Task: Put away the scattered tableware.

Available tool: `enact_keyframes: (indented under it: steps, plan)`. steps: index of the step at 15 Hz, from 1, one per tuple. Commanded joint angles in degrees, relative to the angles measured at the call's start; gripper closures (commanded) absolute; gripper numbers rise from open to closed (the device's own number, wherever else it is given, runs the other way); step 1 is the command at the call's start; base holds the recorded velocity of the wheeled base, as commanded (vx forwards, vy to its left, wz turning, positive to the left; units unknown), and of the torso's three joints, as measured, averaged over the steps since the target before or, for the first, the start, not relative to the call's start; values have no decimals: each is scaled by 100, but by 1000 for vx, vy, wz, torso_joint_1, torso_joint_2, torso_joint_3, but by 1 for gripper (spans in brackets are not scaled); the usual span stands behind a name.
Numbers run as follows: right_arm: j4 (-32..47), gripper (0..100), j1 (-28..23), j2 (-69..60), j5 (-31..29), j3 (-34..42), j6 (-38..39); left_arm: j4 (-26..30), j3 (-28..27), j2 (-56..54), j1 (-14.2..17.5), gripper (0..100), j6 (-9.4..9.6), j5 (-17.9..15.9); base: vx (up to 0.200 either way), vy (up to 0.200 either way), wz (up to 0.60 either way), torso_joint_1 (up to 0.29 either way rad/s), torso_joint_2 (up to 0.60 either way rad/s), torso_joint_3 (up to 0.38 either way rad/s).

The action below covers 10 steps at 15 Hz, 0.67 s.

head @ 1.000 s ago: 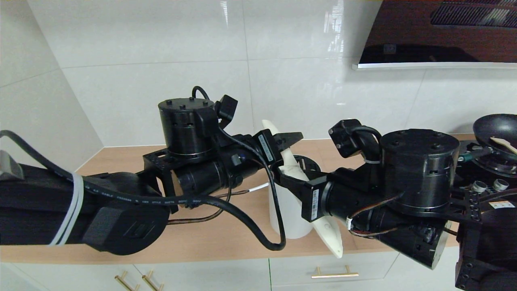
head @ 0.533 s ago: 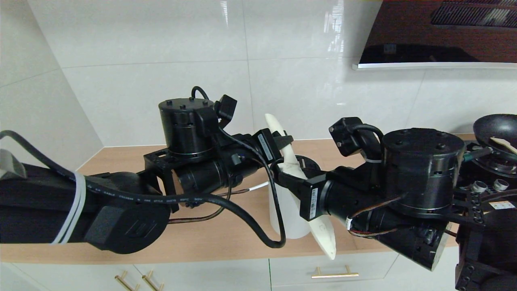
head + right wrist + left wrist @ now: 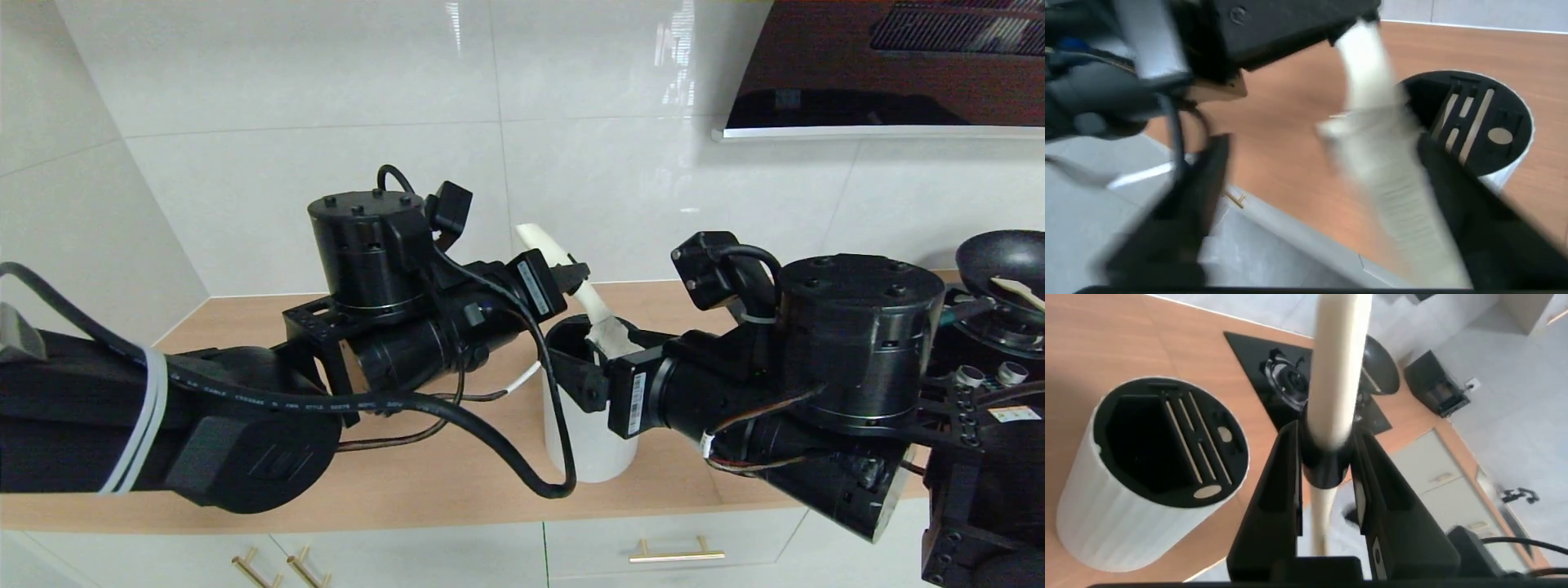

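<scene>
Two grippers meet above the white utensil holder, which stands on the wooden counter. The left gripper is clamped on the cream knife, whose long axis is steeply tilted and whose lower part is by the holder's rim. The right gripper is just below, its fingers spread wide and gripping nothing. Judgement: the left arm makes the insertion. A tiled wall stands behind, with a pan to the right.

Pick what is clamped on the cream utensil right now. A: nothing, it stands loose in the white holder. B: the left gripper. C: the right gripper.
B: the left wrist view shows the left gripper shut on the cream utensil, while the right gripper has its fingers spread wide on either side of it.
</scene>
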Motion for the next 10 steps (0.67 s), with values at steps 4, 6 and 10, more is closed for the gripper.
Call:
enact_keyframes:
  steps: [4, 6, 10]
  plan:
    - [13, 0, -111, -351, -37, 33, -41, -187, -58, -228, 242, 100, 68, -17, 0, 0, 0, 0, 0, 0]
    - [92, 0, -532, -746, -37, 33, -243, -679, -208, -228, 391, 100, 393, -17, 0, 0, 0, 0, 0, 0]
    - [242, 0, -1367, -1001, -37, 33, -735, -1118, -384, -175, 400, 100, 1773, 167, 0, 0, 0, 0, 0, 0]
